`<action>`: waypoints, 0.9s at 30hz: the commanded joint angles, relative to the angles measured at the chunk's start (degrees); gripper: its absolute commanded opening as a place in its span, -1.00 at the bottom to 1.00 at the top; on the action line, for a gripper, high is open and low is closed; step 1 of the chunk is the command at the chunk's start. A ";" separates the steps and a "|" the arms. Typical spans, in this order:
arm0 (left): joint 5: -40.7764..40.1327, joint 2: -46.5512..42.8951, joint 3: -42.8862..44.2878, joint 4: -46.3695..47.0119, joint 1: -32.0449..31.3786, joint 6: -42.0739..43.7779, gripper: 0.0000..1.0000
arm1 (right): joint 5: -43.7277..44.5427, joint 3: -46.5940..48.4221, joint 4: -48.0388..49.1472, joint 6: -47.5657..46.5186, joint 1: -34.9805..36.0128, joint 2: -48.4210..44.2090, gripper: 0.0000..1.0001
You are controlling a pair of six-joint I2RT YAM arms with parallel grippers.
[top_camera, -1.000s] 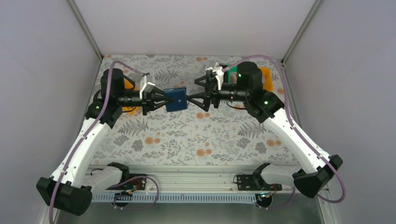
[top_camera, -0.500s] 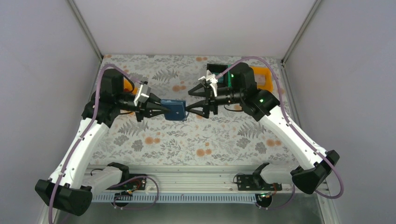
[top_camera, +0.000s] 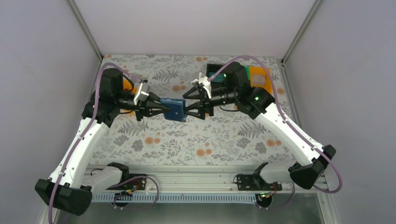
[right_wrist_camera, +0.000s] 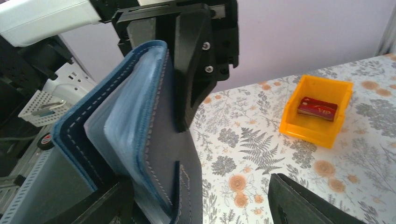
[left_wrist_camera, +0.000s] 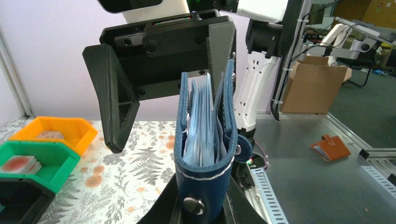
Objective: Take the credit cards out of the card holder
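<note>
The navy card holder [top_camera: 173,109] hangs above the floral table, and my left gripper [top_camera: 163,106] is shut on its snap-button end [left_wrist_camera: 204,205]. It stands on edge with pale blue sleeves [left_wrist_camera: 201,126] fanned between the covers. No credit cards show inside it. My right gripper [top_camera: 185,105] is open and straddles the far edge. One of its fingers [left_wrist_camera: 222,51] is tucked in beside a cover, the other finger [left_wrist_camera: 114,107] stands well off. In the right wrist view the dark cover [right_wrist_camera: 173,154] lies between the spread jaws. A red card [right_wrist_camera: 317,108] lies in an orange bin.
An orange bin [top_camera: 259,77] and a black bin [top_camera: 215,70] sit at the back right behind the right arm. The left wrist view shows them with a green bin [left_wrist_camera: 32,161] between. Another orange bin [right_wrist_camera: 320,112] sits by the left arm. Grey walls enclose the table.
The right gripper has moved left onto the holder's edge and its jaws have narrowed. The left arm has turned the holder from flat-on to edge-on and dropped it slightly.
</note>
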 commanded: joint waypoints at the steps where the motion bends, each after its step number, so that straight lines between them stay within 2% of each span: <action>1: -2.39 0.27 -0.83 6.32 -0.92 -4.12 -0.95 | -2.44 2.59 1.00 -1.41 4.11 3.52 0.50; 3: -2.73 0.23 -1.18 7.31 -0.88 -5.10 -0.95 | -2.69 2.37 1.50 -0.96 4.61 4.00 0.43; 4: -2.72 0.31 -1.34 7.72 -0.88 -5.30 -0.95 | -2.71 2.17 2.24 -0.46 4.81 4.02 0.25; 8: -3.34 0.33 -1.72 8.12 -0.85 -5.77 -0.95 | 0.52 1.99 4.15 1.55 4.87 3.83 -0.83; 9: -3.69 0.26 -1.83 8.31 -0.84 -6.20 -0.95 | 2.05 1.80 4.62 2.12 4.87 3.45 -0.91; 14: -5.86 -0.50 -3.26 10.05 -0.87 -8.59 -0.95 | 6.53 0.98 5.86 5.50 4.74 2.45 -0.92; 18: -5.00 -0.93 -4.07 10.50 -0.92 -8.60 -0.95 | 5.30 -0.51 7.16 7.03 4.71 2.18 -0.92; 21: 0.57 -1.18 -3.01 5.70 -1.26 -0.97 -0.95 | 0.26 -1.23 9.17 7.23 4.81 2.73 -0.45; 24: 1.23 -0.95 -2.26 1.40 -1.53 3.16 -0.95 | -4.51 0.02 10.20 6.59 5.35 4.71 -0.12; 26: 1.26 -0.96 -2.62 2.64 -1.56 1.85 -0.95 | -5.39 1.76 10.15 5.72 6.43 5.78 0.00; 27: 1.22 -1.05 -2.86 3.65 -1.61 0.83 -0.95 | -4.69 2.44 10.01 5.42 7.03 6.33 -0.08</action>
